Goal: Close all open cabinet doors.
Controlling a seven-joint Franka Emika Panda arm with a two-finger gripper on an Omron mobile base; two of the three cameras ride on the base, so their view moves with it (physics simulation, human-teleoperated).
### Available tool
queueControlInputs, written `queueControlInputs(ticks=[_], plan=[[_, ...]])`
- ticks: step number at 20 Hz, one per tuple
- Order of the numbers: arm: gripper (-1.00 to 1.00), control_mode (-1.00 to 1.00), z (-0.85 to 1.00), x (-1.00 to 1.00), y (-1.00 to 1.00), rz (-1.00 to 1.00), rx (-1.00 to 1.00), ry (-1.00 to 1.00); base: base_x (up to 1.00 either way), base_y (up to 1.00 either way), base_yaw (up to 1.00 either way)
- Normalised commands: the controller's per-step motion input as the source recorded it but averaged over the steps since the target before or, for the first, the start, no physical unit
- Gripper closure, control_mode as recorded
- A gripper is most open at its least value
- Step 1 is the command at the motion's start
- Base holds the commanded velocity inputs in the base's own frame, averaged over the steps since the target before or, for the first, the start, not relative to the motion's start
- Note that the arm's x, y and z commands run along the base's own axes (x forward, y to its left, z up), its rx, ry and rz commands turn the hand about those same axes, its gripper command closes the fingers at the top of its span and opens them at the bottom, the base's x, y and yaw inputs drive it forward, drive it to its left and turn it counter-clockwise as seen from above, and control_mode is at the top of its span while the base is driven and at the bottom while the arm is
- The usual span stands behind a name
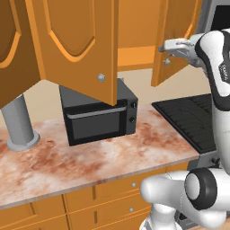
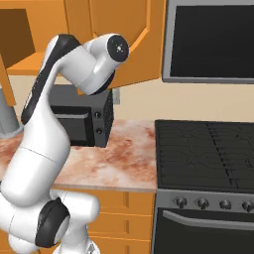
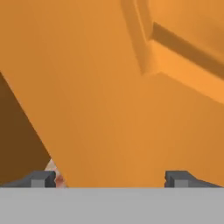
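Gripper (image 1: 167, 47) spread wide, holding nothing, fingertips (image 3: 43, 178) close against the right cabinet door (image 1: 173, 40), swung out beside the stove (image 1: 193, 119); left cabinet door (image 1: 76, 45) also hangs open over the microwave (image 1: 96, 117); judged barely begun, both still to shut.

My left base camera sits behind my arm, looking forward and down across the marble counter (image 1: 90, 152) toward the microwave (image 1: 99, 117), with an open cabinet door (image 1: 74, 45) hanging close. My right base camera looks from the other side, sharing the microwave (image 2: 82, 124) and counter, plus the stove (image 2: 206, 149). My hand camera presses very near an orange door panel (image 3: 109, 109), my fingertips (image 3: 43, 178) low.
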Motion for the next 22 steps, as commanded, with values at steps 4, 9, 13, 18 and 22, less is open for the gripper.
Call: queueControlInputs(ticks=[4,9,13,18,22], plan=[[-1.00,-1.00,-0.08,0.99,0.34,-0.24,-0.14,0.00,0.00,0.00,0.00],[-1.00,-1.00,-0.06,0.97,0.20,-0.28,-0.19,-0.02,0.00,0.00,0.00],[-1.00,-1.00,-0.13,0.87,0.00,-0.19,-0.15,-0.01,0.00,0.00,0.00],[-1.00,-1.00,-0.06,0.71,-0.01,-0.10,-0.11,0.00,0.00,0.00,0.00],[-1.00,-1.00,0.00,0.65,-0.22,-0.01,-0.02,0.00,0.00,0.00,0.00]])
